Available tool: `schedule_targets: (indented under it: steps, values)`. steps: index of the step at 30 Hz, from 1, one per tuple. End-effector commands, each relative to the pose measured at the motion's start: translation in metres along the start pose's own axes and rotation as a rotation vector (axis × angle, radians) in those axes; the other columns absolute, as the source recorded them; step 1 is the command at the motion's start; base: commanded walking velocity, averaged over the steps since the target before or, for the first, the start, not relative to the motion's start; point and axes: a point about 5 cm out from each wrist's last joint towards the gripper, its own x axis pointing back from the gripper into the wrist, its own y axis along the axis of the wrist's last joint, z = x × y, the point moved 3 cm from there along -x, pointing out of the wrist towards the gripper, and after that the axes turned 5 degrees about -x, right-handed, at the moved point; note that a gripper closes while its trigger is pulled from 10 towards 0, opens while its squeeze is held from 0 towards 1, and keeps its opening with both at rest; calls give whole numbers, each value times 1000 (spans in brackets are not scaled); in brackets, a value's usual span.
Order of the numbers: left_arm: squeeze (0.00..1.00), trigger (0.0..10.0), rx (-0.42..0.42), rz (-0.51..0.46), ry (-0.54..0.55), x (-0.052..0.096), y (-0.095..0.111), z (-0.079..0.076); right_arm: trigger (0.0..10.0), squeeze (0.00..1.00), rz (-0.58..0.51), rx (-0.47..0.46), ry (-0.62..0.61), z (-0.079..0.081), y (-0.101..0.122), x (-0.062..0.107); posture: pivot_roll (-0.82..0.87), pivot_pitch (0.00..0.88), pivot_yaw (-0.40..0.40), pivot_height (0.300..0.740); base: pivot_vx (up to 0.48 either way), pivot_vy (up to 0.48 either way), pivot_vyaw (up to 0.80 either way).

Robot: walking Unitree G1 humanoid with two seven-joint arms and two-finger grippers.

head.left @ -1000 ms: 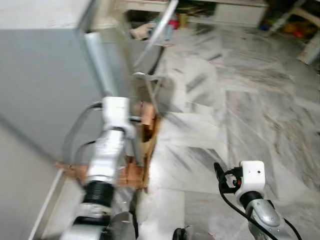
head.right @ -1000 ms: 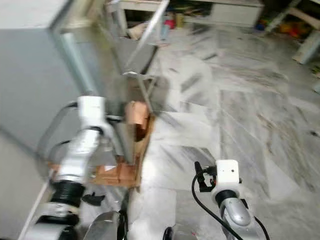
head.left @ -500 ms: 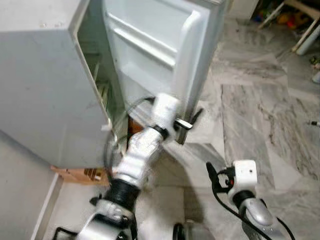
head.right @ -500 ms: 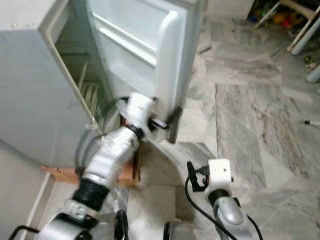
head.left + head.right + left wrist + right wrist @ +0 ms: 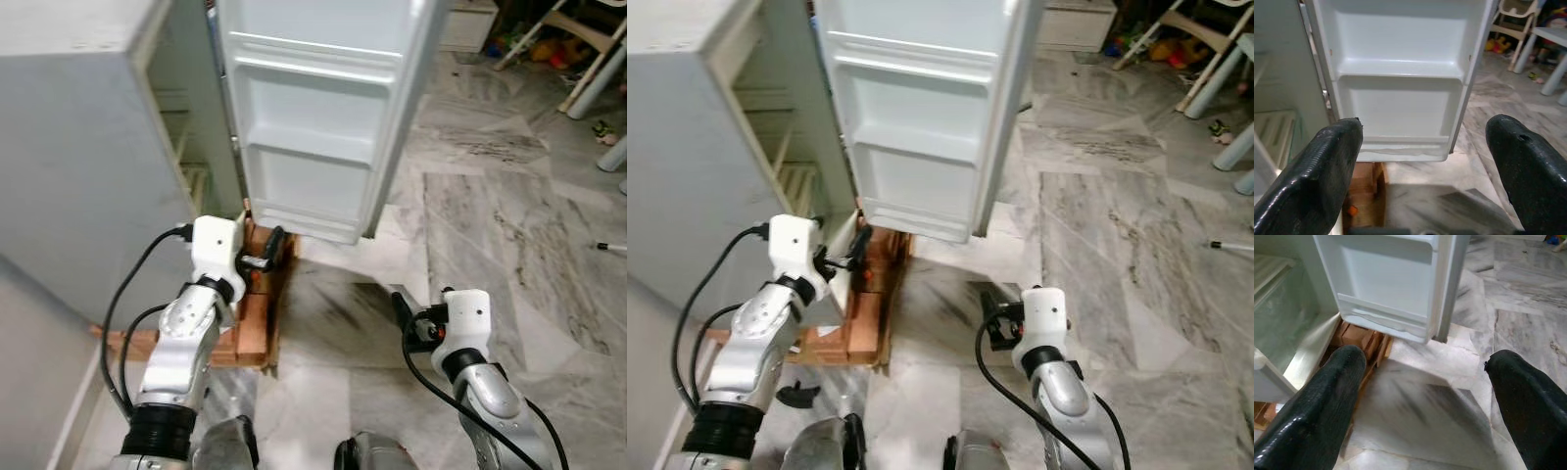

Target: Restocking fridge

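Fridge (image 5: 88, 147) standing on a wooden pallet (image 5: 257, 328), its door (image 5: 323, 117) swung wide and facing the head camera, inner moulded door shelves (image 5: 1400, 68) bare. Inside the cabinet, pale wire or glass shelves (image 5: 774, 127) just visible — contents, if any, too hidden to tell.

Left hand (image 5: 263, 257) raised near the door's lower corner, just beside the pallet, spread wide in the wrist view and holding nothing. Right hand (image 5: 404, 315) low over the marble floor (image 5: 490, 215), well apart from the door, likewise wide open and empty.

Door probably light and stiff, swinging freely on its hinge; free edge or lower corner the likeliest place to take hold. Plastic door shelves likely smooth and a little slippery — better pushed flat than pinched.

Nothing to restock in sight. Pallet edge jutting out under the door, in the way of a close approach on the left. Plastic chair (image 5: 1513, 14) and table legs (image 5: 1220, 69) far off, well clear.
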Motion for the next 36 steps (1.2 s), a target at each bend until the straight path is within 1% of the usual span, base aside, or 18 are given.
schedule_targets:
  steps: [1, 6, 12, 16, 22, 23, 26, 33, 36]
  values:
    - [0, 10000, -17, -5, 6, 3, 5, -1, 10000, 0, 4, 5, -34, -7, -2, 0, -23, 103, -6, 740, 274, -390, 0]
    - [0, 10000, -52, 14, 46, 12, 3, 7, 10000, 0, -40, 2, -34, -3, 10, -7, -26, 113, 2, 740, 310, -361, 0]
    - [0, 10000, -52, 31, 54, 19, 3, 5, 10000, 0, -72, 9, -18, 5, 19, -12, -38, 127, 0, 740, 372, -296, 0]
    - [0, 10000, -48, 50, 64, 21, -3, 3, 10000, 0, -73, 5, -11, 8, 18, -11, -39, 121, -7, 740, 412, -127, 0]
    - [0, 10000, -38, 78, 67, 26, -12, 2, 10000, 0, -42, -4, -14, 9, 8, -8, -40, 95, -14, 740, 432, 0, 0]
    - [0, 10000, -40, 84, 64, 27, -14, 1, 10000, 0, -42, -4, -15, 9, 8, -8, -45, 78, -15, 740, 446, 0, -650]
    - [0, 10000, -41, 94, 54, 26, -17, -1, 10000, 0, -45, -6, -21, 8, 8, -9, -46, 66, -17, 740, 446, 0, -650]
    - [0, 10000, -42, 93, 27, 23, -17, -6, 10000, 0, -31, -19, -26, 8, 5, -12, -53, 60, -9, 740, 446, 0, -697]
    - [0, 10000, -56, 93, 18, 24, -18, -7, 10000, 0, -43, -16, -28, 8, 8, -13, -55, 56, -2, 740, 446, 0, -800]
